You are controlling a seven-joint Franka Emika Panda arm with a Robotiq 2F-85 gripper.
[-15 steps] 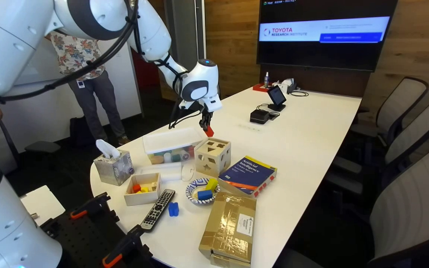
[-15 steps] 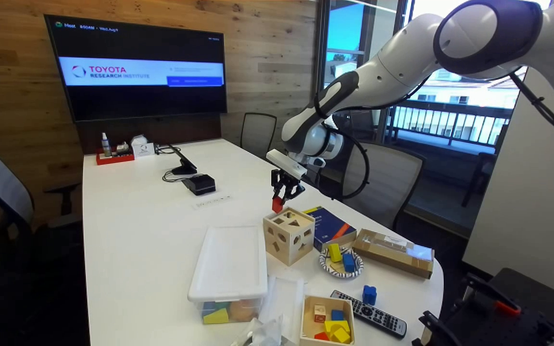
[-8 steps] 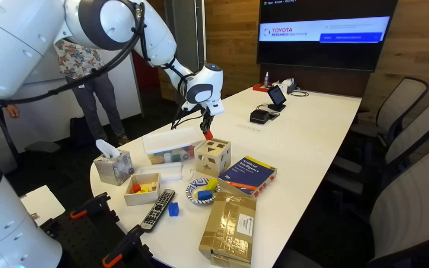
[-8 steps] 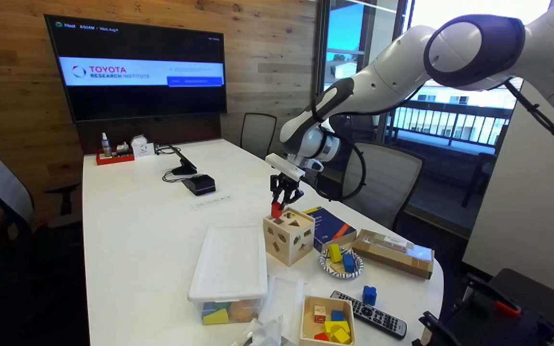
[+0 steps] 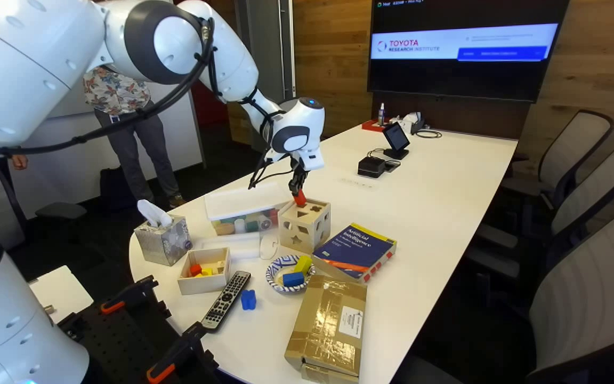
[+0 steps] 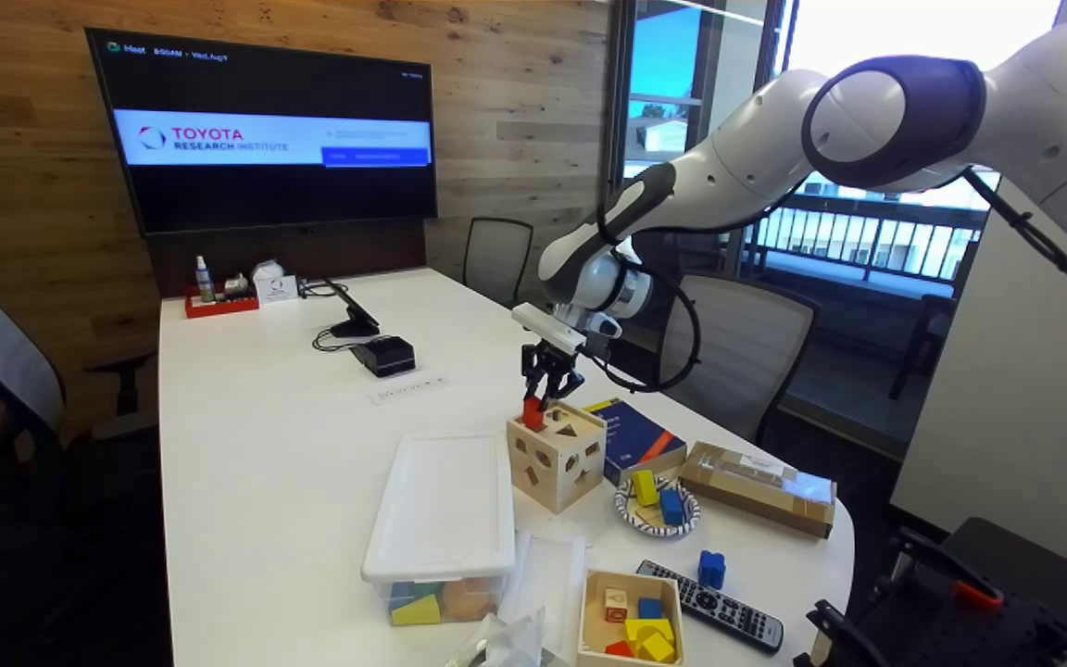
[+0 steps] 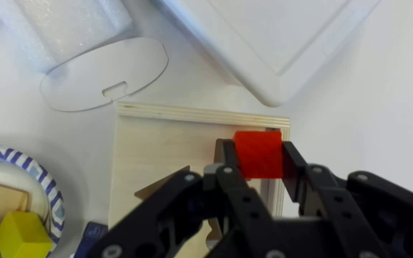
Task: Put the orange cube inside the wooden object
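Orange cube (image 7: 259, 154) lower over white table (image 6: 283, 463), wooden wall (image 6: 506, 102) beyond.

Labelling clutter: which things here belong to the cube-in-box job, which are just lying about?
Job:
orange-red cube
wooden box
end effector, gripping the cube

Lying about:
book
bowl
remote
tissue box
cardboard package
lidded plastic bin
small wooden tray
loose blue block
small screen

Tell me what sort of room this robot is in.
Most likely an office conference room: there's a long white table, mesh-backed chairs along it, and a large wall-mounted screen reading Toyota Research Institute.
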